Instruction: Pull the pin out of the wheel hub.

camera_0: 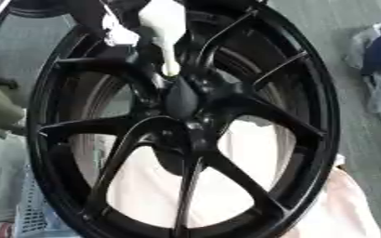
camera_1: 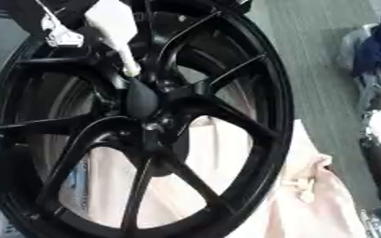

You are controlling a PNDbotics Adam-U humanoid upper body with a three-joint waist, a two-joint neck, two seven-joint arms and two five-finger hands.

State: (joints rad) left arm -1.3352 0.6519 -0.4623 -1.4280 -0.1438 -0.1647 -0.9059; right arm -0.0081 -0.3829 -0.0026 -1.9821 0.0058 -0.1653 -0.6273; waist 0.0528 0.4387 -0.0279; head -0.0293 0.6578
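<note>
- Filling both views, a glossy black multi-spoke alloy wheel (camera_0: 186, 125) lies flat above pale pink cloth (camera_0: 340, 209).
- From above, a white-fingered hand (camera_0: 163, 23) reaches down, one finger (camera_1: 128, 65) extended straight, its tip at the dark central hub (camera_1: 141, 100).
- A dark, pointed pin is discernible at the centre of the hub.

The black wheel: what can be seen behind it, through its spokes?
Behind the black wheel, pale pink cloth shows through the spoke gaps. What lies behind the spokes and hub is covered.

Robot hand (camera_0: 163, 23) reaching down from top, pale fingers (camera_1: 128, 65) extended, pointing downward
</note>
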